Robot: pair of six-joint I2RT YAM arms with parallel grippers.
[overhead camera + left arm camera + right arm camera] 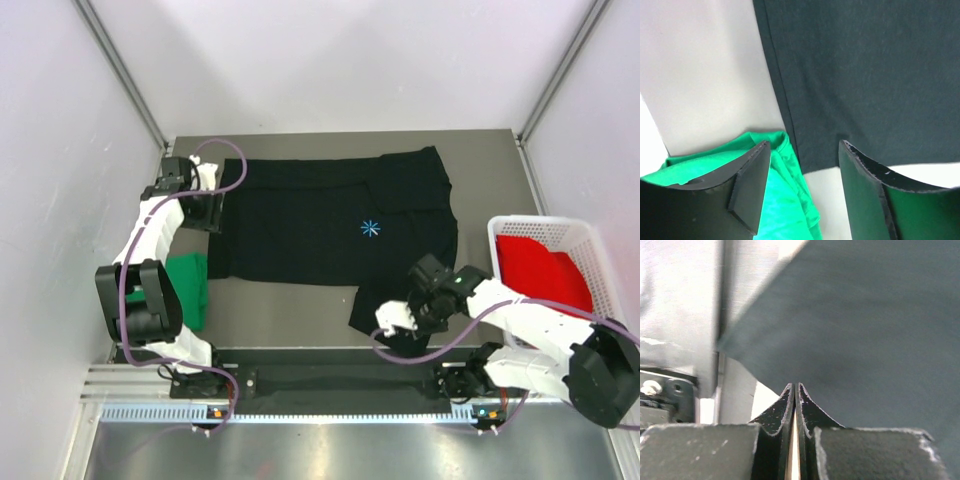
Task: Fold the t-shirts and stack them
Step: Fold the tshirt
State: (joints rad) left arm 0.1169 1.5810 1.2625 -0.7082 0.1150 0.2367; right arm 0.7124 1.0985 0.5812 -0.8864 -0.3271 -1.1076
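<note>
A large black t-shirt [320, 225] with a light-blue starburst [370, 228] lies spread on the table, its right part folded over. My left gripper [212, 212] is open and hovers over the shirt's left edge [850, 75]; in its wrist view [802, 145] the jaws stand wide apart with nothing between them. My right gripper [385, 322] is at the shirt's near right corner. In its wrist view [795, 385] the jaws are closed with the tips at the hem of the black cloth [855, 325]. A bright green t-shirt [185, 290] lies folded at the near left [785, 200].
A white mesh basket [540, 222] at the right holds a red t-shirt [540, 265]. The table's metal front rail [675, 315] runs just beside the right gripper. White walls enclose the table on three sides.
</note>
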